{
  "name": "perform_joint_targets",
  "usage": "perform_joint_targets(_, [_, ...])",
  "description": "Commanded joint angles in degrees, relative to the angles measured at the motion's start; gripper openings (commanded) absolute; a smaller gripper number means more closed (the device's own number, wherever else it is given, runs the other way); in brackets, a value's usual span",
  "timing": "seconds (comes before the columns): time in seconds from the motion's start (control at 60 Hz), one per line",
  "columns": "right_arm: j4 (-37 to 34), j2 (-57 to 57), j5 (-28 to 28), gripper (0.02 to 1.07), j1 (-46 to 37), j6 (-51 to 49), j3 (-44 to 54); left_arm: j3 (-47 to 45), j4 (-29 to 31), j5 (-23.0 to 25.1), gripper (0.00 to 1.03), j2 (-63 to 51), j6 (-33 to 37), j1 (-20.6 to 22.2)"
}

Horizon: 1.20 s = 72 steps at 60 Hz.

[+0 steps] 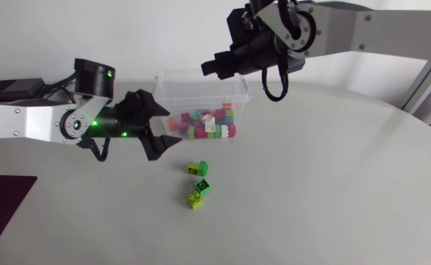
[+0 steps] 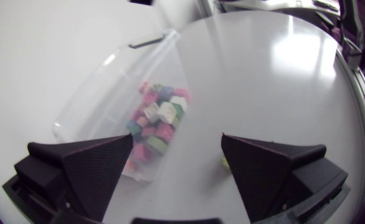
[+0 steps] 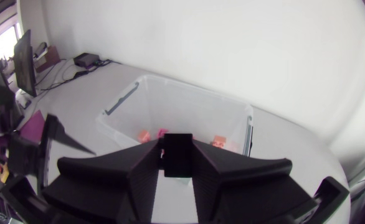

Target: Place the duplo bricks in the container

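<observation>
Fingers of the left tool [image 1: 173, 126] stand spread wide, well above the worktop [image 1: 333, 184] and just beside the clear container [image 1: 193, 92]. Above the container hangs the right tool [image 1: 209, 68], its fingers pressed together. Many coloured duplo bricks [image 1: 204, 125] lie inside the container. Four green and yellow-green loose bricks [image 1: 198, 168] lie on the worktop near the left tool.

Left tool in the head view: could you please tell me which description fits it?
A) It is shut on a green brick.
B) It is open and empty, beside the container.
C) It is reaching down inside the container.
B: the left tool has its fingers spread wide with nothing between them, just beside the container, while the green and yellow-green bricks lie loose on the table.
</observation>
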State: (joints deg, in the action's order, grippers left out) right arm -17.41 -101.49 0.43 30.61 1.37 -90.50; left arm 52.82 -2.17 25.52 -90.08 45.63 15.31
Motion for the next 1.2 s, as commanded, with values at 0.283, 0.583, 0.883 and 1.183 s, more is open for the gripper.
perform_joint_targets(0.283, [7.9,-9.5,2.1,0.29,-1.0,1.8,-5.4,0.4,7.3,3.6,0.98,-9.8,17.5,2.3])
perform_joint_targets(0.583, [5.8,-18.2,2.0,0.29,-2.6,2.0,-15.1,2.7,7.1,4.6,0.98,-14.9,19.4,3.7])
perform_joint_targets(0.883, [-0.4,-21.6,1.9,0.64,-3.3,3.4,-21.0,4.7,6.8,4.7,0.97,-18.2,19.8,4.7])
perform_joint_targets(1.183, [-4.7,-14.0,1.7,1.03,-2.1,1.7,-16.3,7.3,6.5,4.5,0.91,-22.1,21.1,6.7])
